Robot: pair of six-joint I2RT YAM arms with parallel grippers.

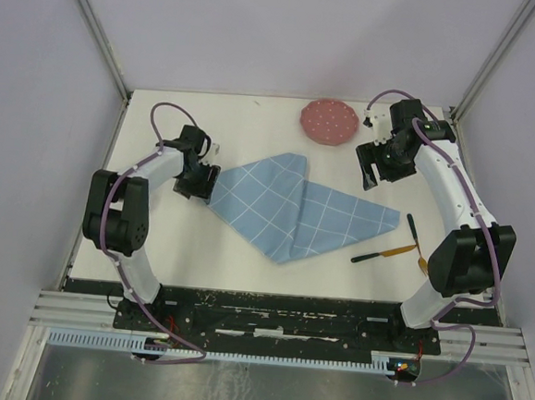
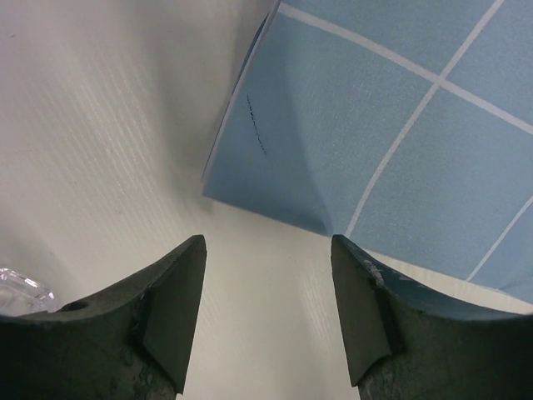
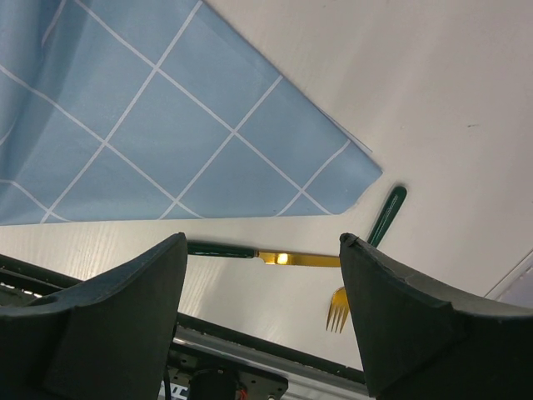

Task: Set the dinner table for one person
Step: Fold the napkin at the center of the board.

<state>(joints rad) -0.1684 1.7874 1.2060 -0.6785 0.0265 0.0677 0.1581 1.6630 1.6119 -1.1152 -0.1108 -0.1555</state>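
Two pincers, both empty right now. Going left to right: the left pincer sits low over the white surface, jaws partly open with nothing between them. The left corner of the blue checked placemat is just ahead of its fingertips.

The surface itself is the big white square under everything, running from the arm bases out to the back wall. The placemat lies roughly mid-surface, folded over on itself rather than flat. A pink speckled plate sits near the far edge, apart from the cloth.

The right pincer hangs above the mat's right corner, jaws wide and holding nothing. Just beyond that corner lie a green-handled knife and fork, close together near the right arm.

What I'd worry about:
- That left corner looks doubled up. A pinch could catch only the top layer, or both, and then the mat won't unfold cleanly.
- Come in too low and the fingertips scrape the surface and just shove the cloth into a bunch.
- Pulling the mat rightward could sweep its right corner into the cutlery and scatter it.
- If both arms tug at once, the cloth could slip out of one grip.
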